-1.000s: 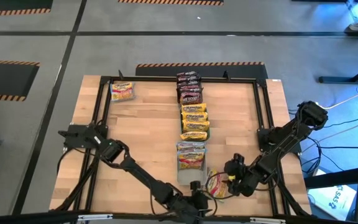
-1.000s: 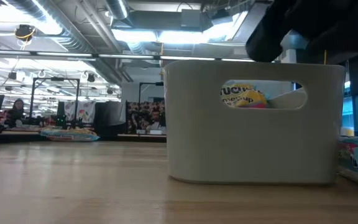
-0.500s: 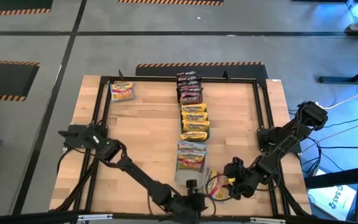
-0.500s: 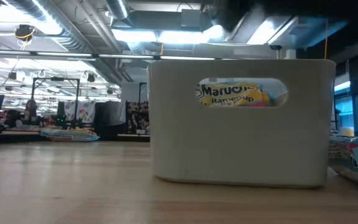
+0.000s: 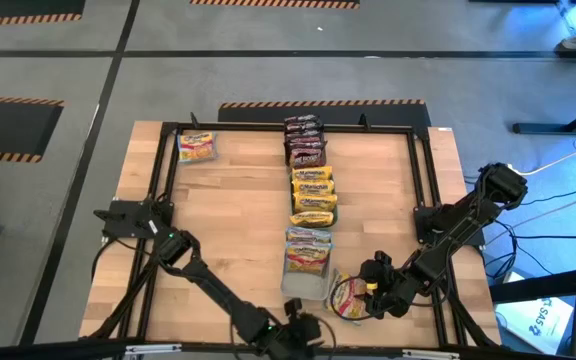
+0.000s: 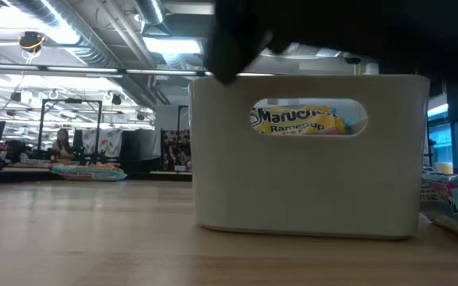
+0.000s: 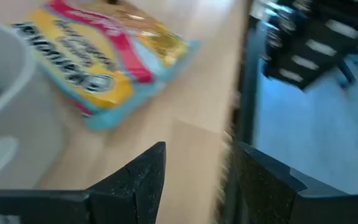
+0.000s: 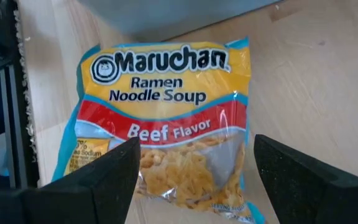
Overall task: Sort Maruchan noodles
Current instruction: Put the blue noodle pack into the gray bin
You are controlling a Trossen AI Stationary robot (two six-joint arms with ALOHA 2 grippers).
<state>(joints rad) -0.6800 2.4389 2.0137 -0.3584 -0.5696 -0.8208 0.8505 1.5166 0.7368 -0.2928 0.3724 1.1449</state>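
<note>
Wooden planks form the table top (image 5: 238, 220), edged by a black metal frame, with grey floor and striped hazard tape around it.

Down the middle of the table runs a row of Maruchan noodle packets: dark red-brown packets (image 5: 305, 140) at the far end, yellow packets (image 5: 313, 195) in the middle, and pale packets (image 5: 308, 250) standing in a pale plastic tray (image 5: 306, 286) near the front edge. One more lone packet (image 5: 197, 147) lies flat at the far left corner. From table height, the tray's handle slot shows the word "Maruchan" on a yellow packet inside.

A beef packet (image 8: 166, 118) lies flat on the wood just right of the tray, label up. It is yellow at the top, with a red band reading "Beef Flavor", pale blue edges and a clear window showing the noodles.

The right gripper (image 5: 368, 293) hovers over this beef packet with its fingers spread wide, one on each side of it and not gripping it.

The left gripper (image 5: 293, 318) sits at the front edge beside the tray, its fingers apart and empty, the beef packet lying ahead of them.
</note>
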